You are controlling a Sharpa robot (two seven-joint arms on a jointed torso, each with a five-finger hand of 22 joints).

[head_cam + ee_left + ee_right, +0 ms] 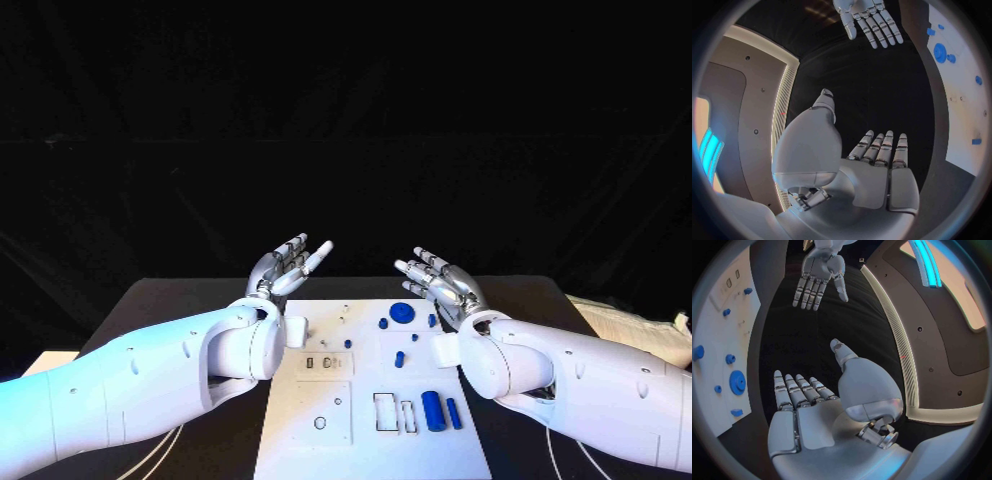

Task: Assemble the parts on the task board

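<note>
Black bench point(173, 300) carries task board point(361, 440); left hand point(286, 264) and right hand point(443, 278) are raised beyond it, palms facing inward, fingers spread, nothing held.

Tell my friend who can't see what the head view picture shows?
Two white robot arms reach over a black table, the left hand and right hand open and holding nothing. Between them lies the white task board with small blue parts on it.
</note>
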